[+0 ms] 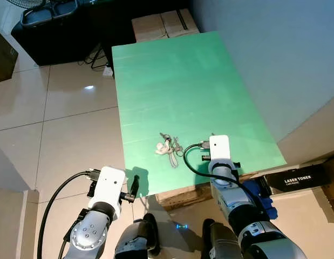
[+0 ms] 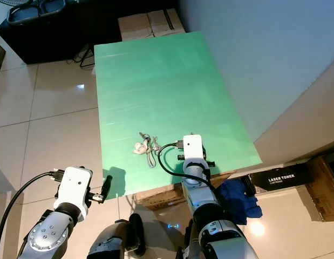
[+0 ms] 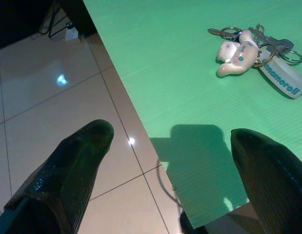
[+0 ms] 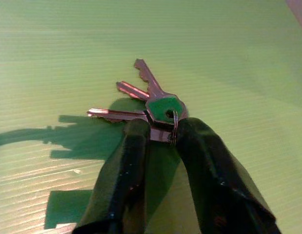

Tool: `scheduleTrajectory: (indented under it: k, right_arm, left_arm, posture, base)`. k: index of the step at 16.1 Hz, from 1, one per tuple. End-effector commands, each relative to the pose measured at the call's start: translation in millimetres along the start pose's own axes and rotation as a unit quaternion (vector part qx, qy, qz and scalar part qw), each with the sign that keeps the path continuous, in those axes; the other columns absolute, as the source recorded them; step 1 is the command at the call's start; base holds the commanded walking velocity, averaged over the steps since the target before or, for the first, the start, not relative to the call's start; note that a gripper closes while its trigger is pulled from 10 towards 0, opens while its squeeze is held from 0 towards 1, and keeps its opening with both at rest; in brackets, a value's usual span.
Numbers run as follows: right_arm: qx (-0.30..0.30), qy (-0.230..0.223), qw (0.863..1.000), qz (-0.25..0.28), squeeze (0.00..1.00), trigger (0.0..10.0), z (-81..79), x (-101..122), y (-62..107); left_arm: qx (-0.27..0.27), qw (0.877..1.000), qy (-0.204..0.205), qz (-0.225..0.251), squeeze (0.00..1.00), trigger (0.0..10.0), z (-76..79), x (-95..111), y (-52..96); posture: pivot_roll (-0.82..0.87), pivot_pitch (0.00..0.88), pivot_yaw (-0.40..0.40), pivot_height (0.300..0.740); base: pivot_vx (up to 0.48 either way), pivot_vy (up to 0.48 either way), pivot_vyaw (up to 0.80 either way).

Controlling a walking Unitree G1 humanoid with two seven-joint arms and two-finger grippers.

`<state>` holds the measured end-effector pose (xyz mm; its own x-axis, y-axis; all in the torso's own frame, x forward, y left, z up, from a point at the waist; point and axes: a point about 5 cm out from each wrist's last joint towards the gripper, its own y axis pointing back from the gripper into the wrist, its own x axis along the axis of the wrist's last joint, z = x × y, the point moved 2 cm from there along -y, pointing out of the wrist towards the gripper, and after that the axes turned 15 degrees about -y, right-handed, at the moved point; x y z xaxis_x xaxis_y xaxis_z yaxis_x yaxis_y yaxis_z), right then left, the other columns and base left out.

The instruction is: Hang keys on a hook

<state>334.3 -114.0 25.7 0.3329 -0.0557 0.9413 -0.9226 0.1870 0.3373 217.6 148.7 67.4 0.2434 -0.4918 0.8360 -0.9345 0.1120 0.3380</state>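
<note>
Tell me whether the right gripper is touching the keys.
Touching. The right wrist view shows the right gripper with both fingers pinching the keys at the ring.

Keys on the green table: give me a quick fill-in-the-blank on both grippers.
The right gripper is shut on a bunch of ___ keys.
The left gripper is ___ and holds nothing.
The plush keychain lies on the table to the right gripper's ___.
Missing: three; open; left.
</note>
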Motion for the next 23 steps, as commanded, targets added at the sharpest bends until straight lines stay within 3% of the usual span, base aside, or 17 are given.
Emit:
scheduleTrajectory:
  k: [1, 7, 16, 21, 23]
  right_arm:
    - [0.007, 0.005, 1.0, -0.003, 0.0, 0.0, -3.6, -6, 3.5]
    - [0.011, 0.005, 1.0, 0.017, 0.0, 0.0, -5.3, 3, 3.3]
    - [0.015, -0.004, 0.997, 0.076, 0.0, 0.0, -6.7, 40, -1.4]
    - [0.043, 0.017, 0.994, 0.104, 0.0, 0.0, -3.4, 54, -1.9]
    - [0.042, 0.023, 0.992, 0.116, 0.0, 0.0, 5.0, 63, -3.8]
  left_arm:
    - [-0.004, 1.0, -0.002, -0.013, 0.0, 10.0, 0.2, -6, 2.5]
    - [-0.006, 1.0, -0.002, -0.009, 0.0, 10.0, 1.5, -5, 0.7]
    - [-0.011, 1.0, -0.003, 0.0, 0.0, 10.0, 2.5, -2, -7.6]
    - [0.009, 1.0, 0.025, 0.0, 0.0, 10.0, -0.6, 0, -22.0]
    - [0.017, 0.999, 0.035, 0.007, 0.0, 10.0, -2.3, 4, -33.6]
  posture:
    - [-0.02, 0.27, 0.103, 0.74]
    - [-0.03, 0.25, 0.101, 0.74]
    - [-0.05, 0.231, 0.109, 0.74]
    - [-0.08, 0.183, 0.086, 0.74]
    - [-0.1, 0.145, 0.072, 0.74]
  base:
    - [0.0, 0.0, 0.0]
    - [0.0, 0.0, 0.0]
    - [0.0, 0.0, 0.0]
    - [0.0, 0.0, 0.0]
    - [0.0, 0.0, 0.0]
